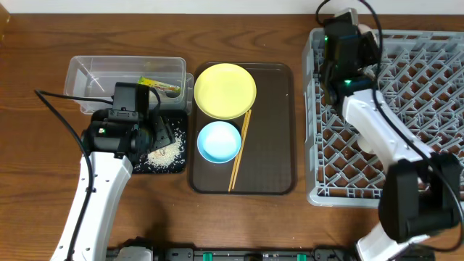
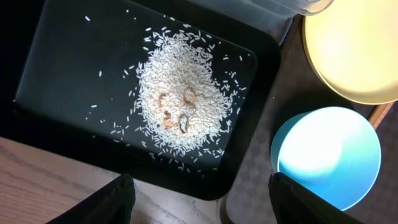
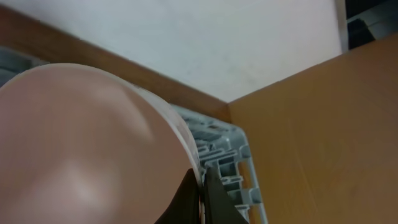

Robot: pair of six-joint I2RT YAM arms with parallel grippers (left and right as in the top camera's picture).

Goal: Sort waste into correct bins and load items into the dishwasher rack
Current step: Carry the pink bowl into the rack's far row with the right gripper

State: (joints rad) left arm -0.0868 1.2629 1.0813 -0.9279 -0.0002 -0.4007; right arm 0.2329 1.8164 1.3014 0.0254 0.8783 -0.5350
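Both hands are placed: the right hand [image 3: 200,190], clenched on the rim of the pale pink bowl [image 3: 93,149], has the dishwasher rack [image 3: 225,158] lying directly beneath it, while the released left hand [image 2: 202,199] hovers over rice [image 2: 180,106] in the black tray [image 2: 62,81].

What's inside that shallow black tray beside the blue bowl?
The black tray holds a heap of white rice grains with a few small brownish bits on top. From overhead the left arm covers part of it.
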